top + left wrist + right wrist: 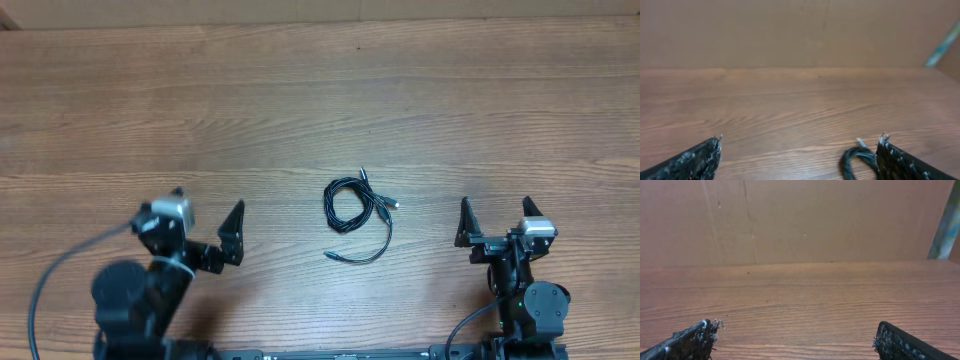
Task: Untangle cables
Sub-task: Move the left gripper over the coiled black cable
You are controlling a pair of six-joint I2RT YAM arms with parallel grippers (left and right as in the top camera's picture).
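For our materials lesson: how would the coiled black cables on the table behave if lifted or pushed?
Probably floppy: the cables lie in thin, loose loops, so a lifted strand would likely droop and drag the rest. Likely light too, so a push may slide the whole bundle across the smooth table.

The cables [352, 208], thin and black, lie coiled in a loose bundle at frame centre (small grey plugs poking out).

**No readable text**

No lettering, label, brand, number or sign legible in any view: none on the worktop [300, 110], none on the cables [350, 207], none on the cardboard wall [805, 220] behind the worktop.
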